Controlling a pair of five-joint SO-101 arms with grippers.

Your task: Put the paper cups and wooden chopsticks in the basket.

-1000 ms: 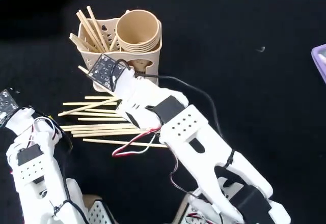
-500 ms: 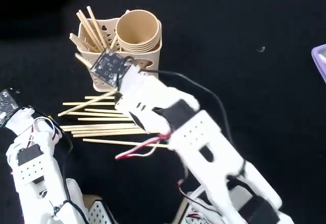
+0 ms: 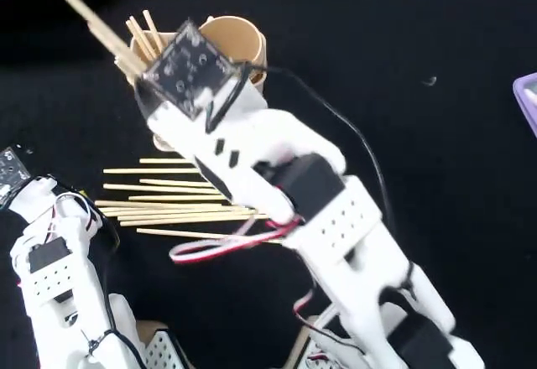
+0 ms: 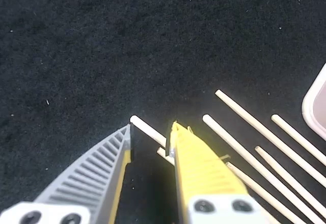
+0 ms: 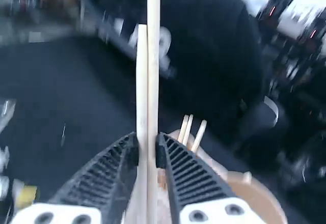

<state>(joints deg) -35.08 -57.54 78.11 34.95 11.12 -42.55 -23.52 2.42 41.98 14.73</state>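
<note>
Right jaws pinch two chopsticks (image 5: 147,81), held high over the basket (image 3: 159,141) at 11 o'clock on the bench (image 3: 419,134), apparently to drop them beside the cups (image 3: 239,33), while left jaws sit part open near the end of a loose chopstick (image 4: 147,130) at 8 o'clock.

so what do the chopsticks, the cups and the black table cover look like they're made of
chopsticks: pale bare wood by the look, matt and unpainted, with plain cut ends. paper cups: probably tan paperboard, dull, with a thin rim. table cover: black cloth, possibly felt or velvet; its fuzzy nap holds pale lint specks.
</note>
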